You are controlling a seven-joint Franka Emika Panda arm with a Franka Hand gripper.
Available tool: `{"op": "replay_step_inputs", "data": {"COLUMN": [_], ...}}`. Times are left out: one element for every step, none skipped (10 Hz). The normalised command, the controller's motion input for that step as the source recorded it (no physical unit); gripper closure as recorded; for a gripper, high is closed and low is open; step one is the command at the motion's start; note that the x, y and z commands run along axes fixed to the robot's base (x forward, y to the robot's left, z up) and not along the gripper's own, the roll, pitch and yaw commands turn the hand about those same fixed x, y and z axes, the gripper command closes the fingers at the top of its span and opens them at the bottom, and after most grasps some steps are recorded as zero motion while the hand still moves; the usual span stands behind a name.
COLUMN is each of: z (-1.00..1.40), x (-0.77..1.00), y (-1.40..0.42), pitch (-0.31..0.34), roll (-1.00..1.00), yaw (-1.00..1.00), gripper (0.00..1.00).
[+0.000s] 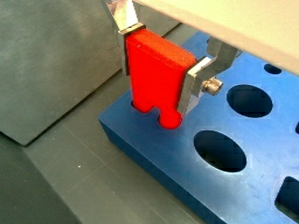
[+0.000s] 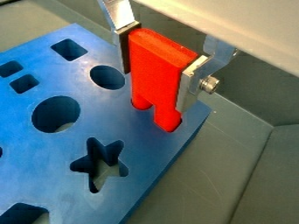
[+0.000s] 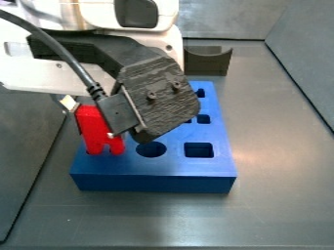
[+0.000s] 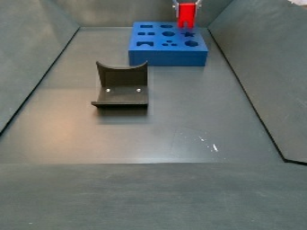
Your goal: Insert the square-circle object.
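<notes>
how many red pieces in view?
1. The red piece is clamped in the gripper, legs down, over an edge of the blue board. No others show.

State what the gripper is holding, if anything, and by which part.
The gripper holds the red piece by its blocky top, one finger on each side; the two legs sit in holes in the blue board.

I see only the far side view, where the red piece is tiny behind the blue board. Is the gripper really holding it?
Observer: Yes. In a wrist view the gripper is shut on the square-circle object, legs pointing down.
Operator: Where are the legs?
Observer: At the blue board edge, near a corner.
Operator: Anything close by?
Observer: A star-shaped hole lies nearby.
</notes>
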Motion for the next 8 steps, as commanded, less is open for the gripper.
{"op": "replay_step_inputs", "data": {"z": [-0.72,-0.77,-1.0,-1.0,-1.0,0.0,0.0,0.0], "x": [0.22,0.19,0.08,0.07,0.1,0.04,0.0,0.0], "y": [0.0,0.0,-0.1,-0.13,-0.18,0.0,0.0,0.0], "pitch": [0.0,-0.021,-0.051,-0.031,0.0,0.029,0.0,0.0], "roll": [0.09,0.07,0.14,0.14,0.16,0.01,0.01,0.0], "yaw": [0.0,0.0,0.0,0.0,0.0,0.0,0.0,0.0], "gripper": [1.0,1.0,1.0,1.0,1.0,1.0,1.0,1.0]}}
